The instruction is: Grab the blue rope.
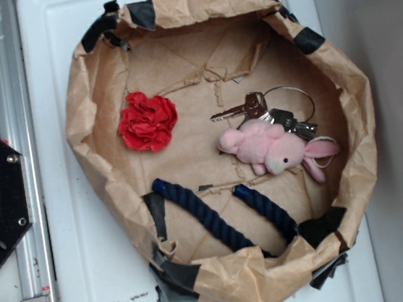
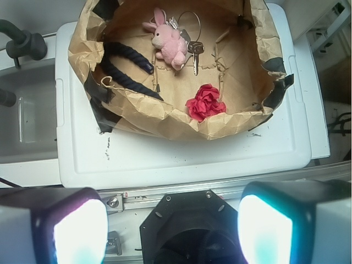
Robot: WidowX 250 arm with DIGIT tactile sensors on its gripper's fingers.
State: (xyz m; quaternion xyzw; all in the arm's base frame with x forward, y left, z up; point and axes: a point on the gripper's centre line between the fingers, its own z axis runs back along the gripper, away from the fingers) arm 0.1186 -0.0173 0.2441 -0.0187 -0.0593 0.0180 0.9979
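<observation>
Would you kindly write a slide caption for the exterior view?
Paper-lined basket holding a blue rope, pink bunny, keys and red flower.

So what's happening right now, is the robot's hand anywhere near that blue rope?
Hand open, holding nothing, well back from the paper bowl. Blue rope lies untouched in the bowl. Pink bunny and keys beside it, not on it.

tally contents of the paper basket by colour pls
Blue: 1, blue rope
Pink: 1, plush bunny
Red: 1, fabric flower
Silver: 1, bunch of keys
Total: 4
</observation>
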